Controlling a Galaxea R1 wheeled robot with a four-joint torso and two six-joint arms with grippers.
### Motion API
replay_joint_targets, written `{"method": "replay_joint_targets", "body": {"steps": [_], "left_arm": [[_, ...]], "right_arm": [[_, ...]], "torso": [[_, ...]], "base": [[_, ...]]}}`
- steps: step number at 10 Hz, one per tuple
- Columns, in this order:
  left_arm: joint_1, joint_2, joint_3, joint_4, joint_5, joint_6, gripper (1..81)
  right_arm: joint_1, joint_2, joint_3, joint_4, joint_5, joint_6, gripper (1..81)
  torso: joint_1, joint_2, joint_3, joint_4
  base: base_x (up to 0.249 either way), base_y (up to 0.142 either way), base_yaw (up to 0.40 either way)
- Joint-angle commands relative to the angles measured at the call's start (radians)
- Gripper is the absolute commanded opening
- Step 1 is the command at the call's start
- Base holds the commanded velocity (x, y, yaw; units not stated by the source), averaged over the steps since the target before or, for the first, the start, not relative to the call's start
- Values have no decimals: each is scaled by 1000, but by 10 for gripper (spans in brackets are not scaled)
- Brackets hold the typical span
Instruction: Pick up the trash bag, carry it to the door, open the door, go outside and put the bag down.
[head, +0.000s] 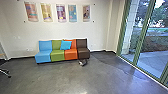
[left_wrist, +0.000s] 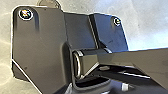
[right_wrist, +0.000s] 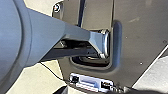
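At the floor's left edge stands a wheeled base (head: 5, 72), dark, with slim splayed legs and small casters; just behind it is the pale edge of a tabletop (head: 2, 54), cut off by the view. The floor (head: 50, 77) is smooth, grey and polished, with a cloudy sheen.

Near the floor's back edge, before a plain white wall (head: 25, 32), four boxy armless seats stand side by side in one row: light blue (head: 43, 54), green (head: 57, 55), orange (head: 71, 55) and brown (head: 83, 52). One square blue cushion (head: 66, 45) leans where the green and orange backs meet. Above them hang five upright printed posters (head: 61, 13) in a single line. By the front foot of the brown seat, one small rounded thing (head: 82, 62), pale and dark, lies on the floor, too blurred to name.

Along the floor's right edge runs tall glazing (head: 153, 56) in green uprights, slick and clear; which part is the door I cannot tell. Beyond it are a pale blocky column (head: 127, 32), flat paving (head: 150, 65) and leafy trees (head: 142, 15).

I cannot tell where the trash bag is, nor how far open the left gripper or the right gripper is, nor what either one holds or touches
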Motion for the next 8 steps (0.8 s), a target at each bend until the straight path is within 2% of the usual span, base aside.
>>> {"method": "replay_joint_targets", "body": {"steps": [1,8], "left_arm": [[-46,-5,13,7,48,3,811],[-46,-5,12,7,48,3,811]], "right_arm": [[38,-5,13,-10,-57,-5,811],[37,-3,13,-11,-57,-5,811]], "torso": [[1,0,0,0],[1,0,0,0]], "base": [[207,-64,0],[207,0,0]]}}
